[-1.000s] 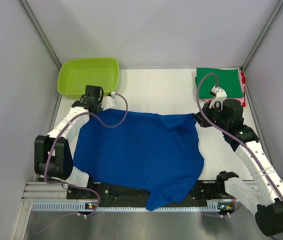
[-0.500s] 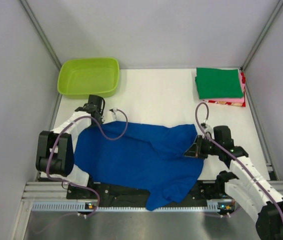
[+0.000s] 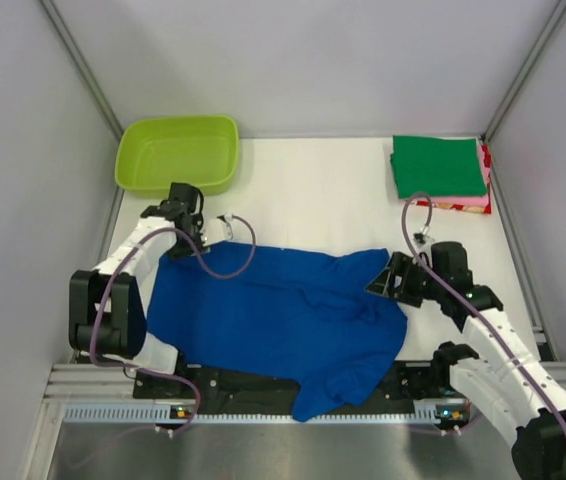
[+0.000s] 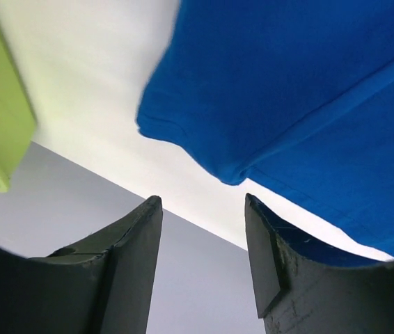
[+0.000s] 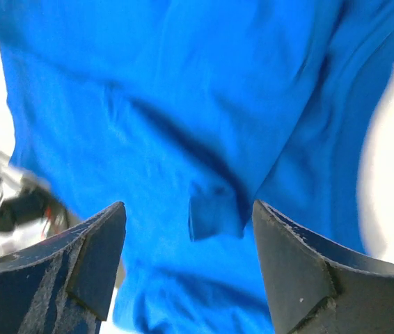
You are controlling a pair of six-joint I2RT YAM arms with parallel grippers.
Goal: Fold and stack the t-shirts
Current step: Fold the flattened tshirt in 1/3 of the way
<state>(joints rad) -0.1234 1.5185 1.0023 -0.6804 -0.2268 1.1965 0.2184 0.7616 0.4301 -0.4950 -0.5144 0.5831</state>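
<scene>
We read the blue shirt (image 3: 273, 310) as light, limp cloth. It will sag and slide on the worktop (image 3: 323, 195) rather than hold a shape, so a pinch should catch a hem or sleeve seam, not the flat middle. It lies spread and rumpled across the near half of the worktop, its far-right corner bunched into folds and its near part drooping past the front edge between the arm bases.

The left gripper (image 4: 202, 203) has its fingers apart with nothing between them, just beside the shirt's far-left corner. That doubled hem looks to us the firmest place to take hold. The right gripper (image 5: 188, 206) is also spread wide and empty, low over the bunched cloth at the right edge — a crease there offers a bite.

The tub (image 3: 176, 152) sits close behind the left arm and could crowd a lift toward the far side. The folded stack (image 3: 439, 165) — green on top, pink and red peeking out at its right side — rests at the far-right corner, well apart.
</scene>
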